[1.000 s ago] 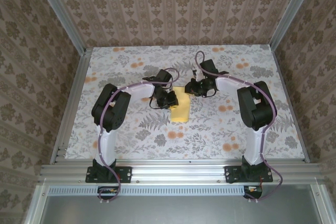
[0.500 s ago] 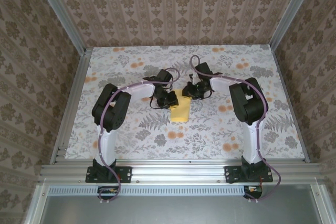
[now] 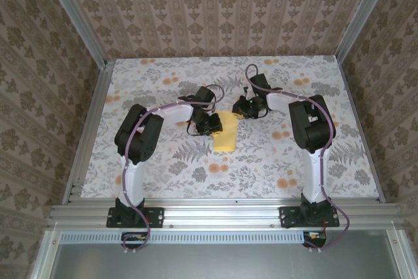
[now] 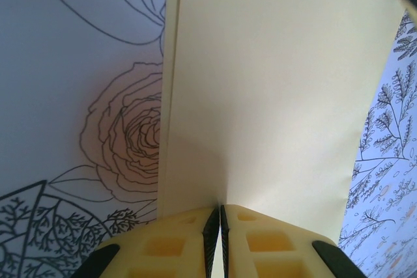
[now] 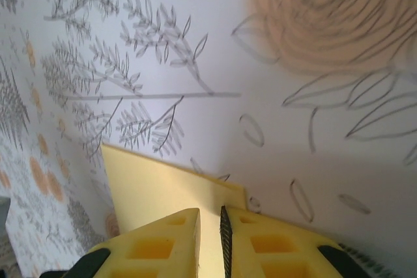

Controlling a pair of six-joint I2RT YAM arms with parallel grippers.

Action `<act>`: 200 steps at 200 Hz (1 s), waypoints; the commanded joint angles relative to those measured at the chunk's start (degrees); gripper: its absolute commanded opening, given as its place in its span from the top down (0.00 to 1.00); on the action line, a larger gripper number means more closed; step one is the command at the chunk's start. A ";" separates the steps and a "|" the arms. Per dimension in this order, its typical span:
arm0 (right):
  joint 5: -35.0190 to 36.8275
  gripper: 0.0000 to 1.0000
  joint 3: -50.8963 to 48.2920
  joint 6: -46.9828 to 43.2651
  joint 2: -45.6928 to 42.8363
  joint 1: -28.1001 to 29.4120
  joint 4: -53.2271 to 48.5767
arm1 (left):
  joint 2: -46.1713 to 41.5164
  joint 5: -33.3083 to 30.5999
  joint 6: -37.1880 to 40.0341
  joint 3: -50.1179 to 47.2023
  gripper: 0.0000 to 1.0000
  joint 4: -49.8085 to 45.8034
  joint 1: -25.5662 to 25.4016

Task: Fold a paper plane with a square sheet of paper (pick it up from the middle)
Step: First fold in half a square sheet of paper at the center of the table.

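Left hand [image 4: 217,252] pinched tight on folded yellow paper sheet [image 3: 226,132], sheet stretching ahead of its fingers. Right hand [image 5: 210,239] nearly closed, thin gap at sheet's corner just ahead; grip unclear. Risk: uneven pull skews crease, or sheet slips across floral table [image 3: 261,161].

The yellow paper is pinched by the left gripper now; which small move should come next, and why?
Probably lower the paper flat and press its crease. The left gripper is shut on the folded sheet's edge, the right gripper is slightly open at a corner, and no pointed tip shows.

Damask-papered walls [image 3: 215,4] enclose a floral tabletop [image 3: 163,161].
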 commanded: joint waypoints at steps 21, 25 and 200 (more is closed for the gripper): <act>-1.66 0.80 -0.63 0.85 -3.24 1.26 5.91 | 5.82 -4.28 1.59 -3.27 0.84 -7.96 -1.35; -2.40 0.80 -0.95 1.23 -3.36 1.43 6.57 | 5.87 -4.28 1.59 -3.27 0.84 -8.02 -1.43; 6.90 0.80 1.84 -1.31 -2.97 -1.59 -1.56 | 5.76 -4.63 1.19 -3.35 0.84 -7.94 -1.70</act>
